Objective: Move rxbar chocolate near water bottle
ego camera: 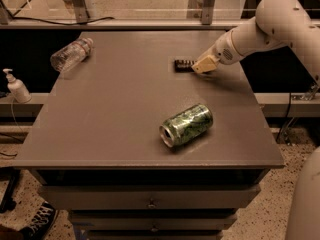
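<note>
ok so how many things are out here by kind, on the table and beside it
bottles: 2, the water bottle lying on the table and a white pump dispenser beside the table
cans: 1, a green can on its side
bars: 1, the rxbar chocolate, with the end effector right at it
total: 4

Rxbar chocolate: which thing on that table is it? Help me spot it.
On the grey table, look far right, where the gripper reaches down. The rxbar chocolate lies flat at its tip. It is small, black and oblong, unlike the green can near the front or the clear water bottle at far left.
</note>
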Action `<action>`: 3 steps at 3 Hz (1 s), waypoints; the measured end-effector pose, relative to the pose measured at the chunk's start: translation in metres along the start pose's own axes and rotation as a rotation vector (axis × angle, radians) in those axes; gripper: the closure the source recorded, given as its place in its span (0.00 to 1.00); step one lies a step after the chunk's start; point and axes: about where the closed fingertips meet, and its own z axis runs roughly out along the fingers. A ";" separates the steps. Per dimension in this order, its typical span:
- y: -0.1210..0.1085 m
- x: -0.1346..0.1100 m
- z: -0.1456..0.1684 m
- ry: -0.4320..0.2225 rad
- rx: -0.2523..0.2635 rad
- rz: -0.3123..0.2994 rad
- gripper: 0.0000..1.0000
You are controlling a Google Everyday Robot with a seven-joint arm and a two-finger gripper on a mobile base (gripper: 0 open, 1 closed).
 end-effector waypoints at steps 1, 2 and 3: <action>0.000 0.002 0.000 0.010 -0.008 0.009 0.85; 0.003 -0.012 -0.006 -0.011 -0.025 -0.002 1.00; 0.014 -0.041 -0.012 -0.057 -0.059 -0.021 1.00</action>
